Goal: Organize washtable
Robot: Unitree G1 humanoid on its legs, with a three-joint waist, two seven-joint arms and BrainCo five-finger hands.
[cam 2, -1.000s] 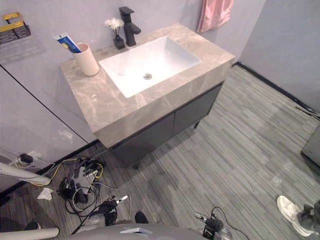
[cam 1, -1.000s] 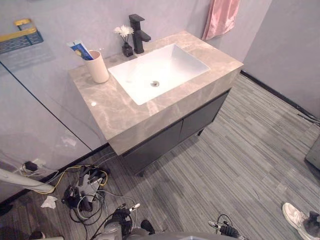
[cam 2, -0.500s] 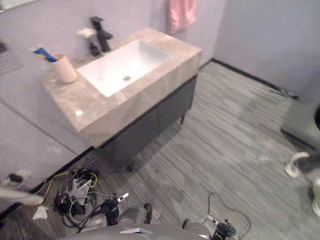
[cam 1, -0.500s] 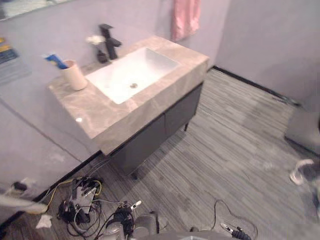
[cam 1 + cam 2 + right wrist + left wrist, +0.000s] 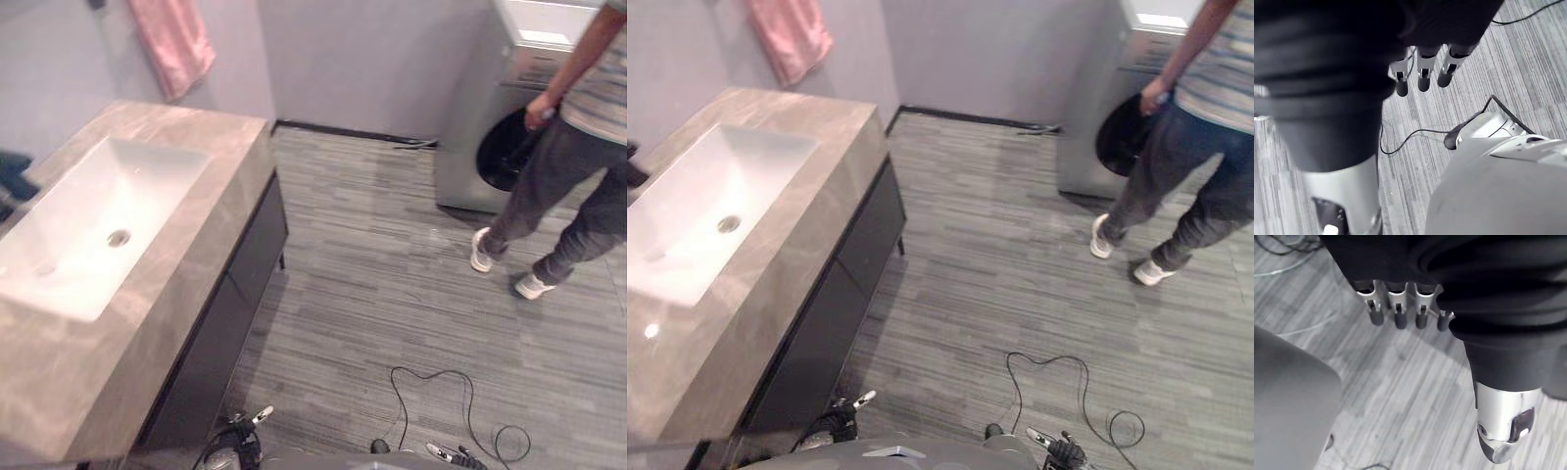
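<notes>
The washtable's beige marble counter (image 5: 223, 191) runs along the left, with a white rectangular sink (image 5: 147, 176) set into it and dark cabinet doors (image 5: 240, 284) below. A pink towel (image 5: 176, 39) hangs on the wall behind it. A dark object (image 5: 12, 174) shows at the far left edge of the counter. My left hand (image 5: 1396, 308) hangs over the grey striped floor with relaxed fingers and holds nothing. My right hand (image 5: 1422, 73) hangs the same way over the floor, fingers straight and empty.
A person (image 5: 578, 147) in jeans and white shoes stands at the right, beside a silver washing machine (image 5: 470, 147) with a dark round door. Grey plank floor (image 5: 392, 284) lies between the washtable and the person.
The camera has swung to the right. The cup with the toothpaste, the flower vase and most of the faucet have left the picture, and the washing machine and person have come in.
</notes>
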